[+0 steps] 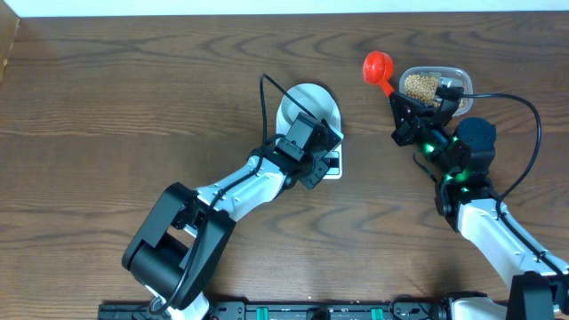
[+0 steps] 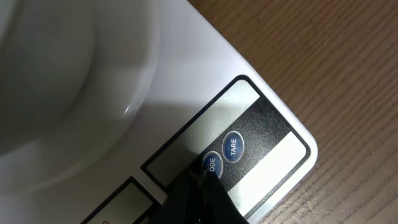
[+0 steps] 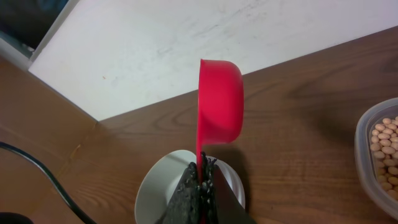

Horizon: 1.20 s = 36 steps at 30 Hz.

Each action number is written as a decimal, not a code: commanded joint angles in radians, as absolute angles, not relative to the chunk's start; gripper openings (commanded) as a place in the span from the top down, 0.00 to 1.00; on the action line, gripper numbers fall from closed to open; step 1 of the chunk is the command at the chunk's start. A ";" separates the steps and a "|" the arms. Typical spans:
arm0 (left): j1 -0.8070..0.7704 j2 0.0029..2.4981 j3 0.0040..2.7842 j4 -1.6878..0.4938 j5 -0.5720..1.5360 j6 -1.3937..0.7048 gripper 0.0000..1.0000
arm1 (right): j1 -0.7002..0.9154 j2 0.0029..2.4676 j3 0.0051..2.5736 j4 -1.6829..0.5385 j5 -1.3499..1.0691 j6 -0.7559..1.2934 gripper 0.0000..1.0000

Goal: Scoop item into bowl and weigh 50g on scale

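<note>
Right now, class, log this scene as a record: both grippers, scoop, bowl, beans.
left gripper: shut, tip at the MODE button of the scale
right gripper: shut on the scoop's handle
scoop: red, turned on its side
bowl: on the scale
beans: in the tub, right of the scale

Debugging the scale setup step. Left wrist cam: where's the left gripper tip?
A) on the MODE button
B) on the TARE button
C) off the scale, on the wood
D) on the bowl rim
A: the tip of the shut left gripper covers the edge of the MODE button on the scale, and the TARE button beside it is uncovered.
</note>
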State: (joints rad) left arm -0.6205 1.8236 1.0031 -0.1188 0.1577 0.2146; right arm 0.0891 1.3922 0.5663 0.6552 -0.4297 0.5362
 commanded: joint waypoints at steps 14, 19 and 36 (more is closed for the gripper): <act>-0.611 1.851 1.025 -0.116 0.149 0.228 0.93 | 0.086 1.391 0.583 0.661 -0.425 0.515 0.99; -0.611 1.858 1.025 -0.115 0.149 0.229 0.92 | 0.086 1.391 0.583 0.661 -0.425 0.515 0.99; -0.605 1.874 1.025 -0.123 0.152 0.228 0.93 | 0.087 1.391 0.583 0.662 -0.429 0.515 0.99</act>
